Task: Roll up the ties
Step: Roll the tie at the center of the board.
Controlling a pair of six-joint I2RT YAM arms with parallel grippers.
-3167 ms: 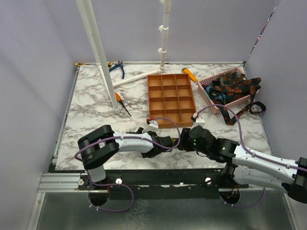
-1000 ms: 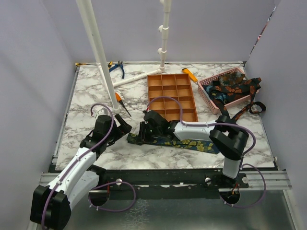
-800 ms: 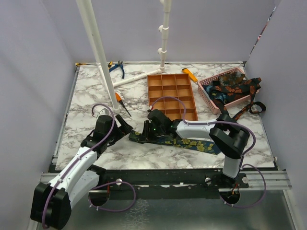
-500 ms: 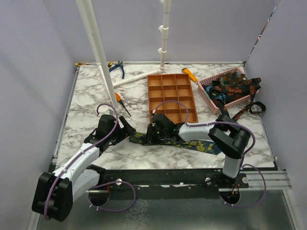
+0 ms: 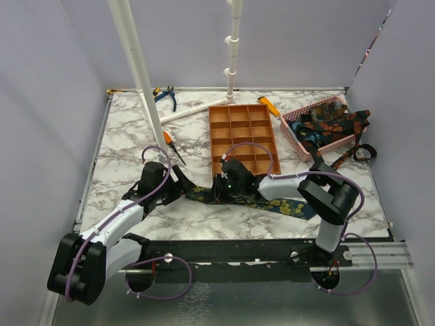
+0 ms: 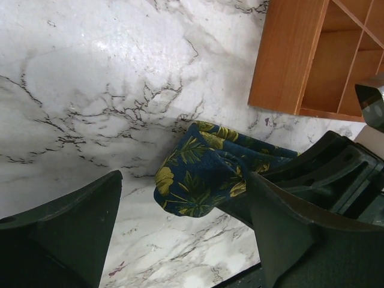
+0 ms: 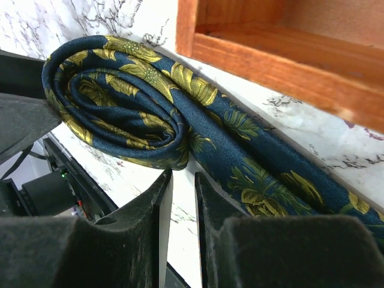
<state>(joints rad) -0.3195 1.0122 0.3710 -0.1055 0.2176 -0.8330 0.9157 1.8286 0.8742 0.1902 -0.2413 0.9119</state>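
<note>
Left gripper: our left gripper (image 5: 179,184) sits low on the marble table (image 5: 129,136) at centre left; its fingers (image 6: 72,222) stand wide, one on each side of the tie's rolled end, and hold nothing.
Right gripper: our right gripper (image 5: 219,191) is at mid-frame, with its fingertips (image 7: 157,198) narrowly apart and up against the roll; we cannot tell whether they pinch cloth.
Tie on the table: the navy tie (image 5: 285,206) with yellow-gold flowers lies flat towards lower right. Its left end is wound into a roll (image 7: 117,99) just in front of the tray's near wall.
Orange tray: the orange tray (image 5: 213,136) sits behind the grippers; we see only dividers and floor in its compartments.
Pink basket: the pink basket (image 5: 293,136), at upper right, holds a heap of dark ties (image 5: 326,125) with orange and teal prints; some spill over its right rim onto the table.
Far edge: blue-handled pliers (image 5: 165,95) lie by the white pipes (image 5: 136,75).
</note>
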